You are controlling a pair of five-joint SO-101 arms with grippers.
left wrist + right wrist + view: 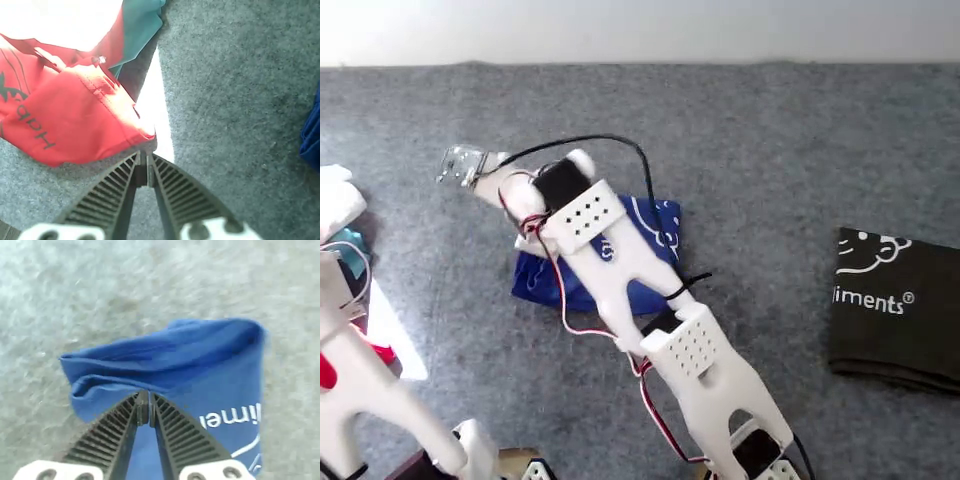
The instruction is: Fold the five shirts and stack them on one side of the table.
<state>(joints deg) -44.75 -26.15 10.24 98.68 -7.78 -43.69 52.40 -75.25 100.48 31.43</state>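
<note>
At mid-table, blue shirt (538, 278): lies doubled into a small, slightly rumpled rectangle under the right arm, print side up. It looks folded or nearly so, and rests on no other shirt.
Right gripper (144, 399): jaws pressed together, tips over the blue shirt's folded edge. I cannot tell whether any cloth is nipped between them.
Dark shirt (895, 310): a neat folded rectangle at the right edge, well apart from the blue shirt. I judge it finished, and a likely base for the stack.
Red shirt (75, 120): crumpled in a heap at the left edge, unfolded.
Teal shirt (142, 20): loose in the same heap, touching the red shirt.
White cloth (60, 20): also in that heap, probably the fifth shirt.
Left gripper (145, 159): jaws shut, tips well above the red shirt's hem. It has no hold of the hem.
Table (770, 150): grey and carpet-like.
Progress: one shirt folded, one about folded, three to fold, and no stack begun.
</note>
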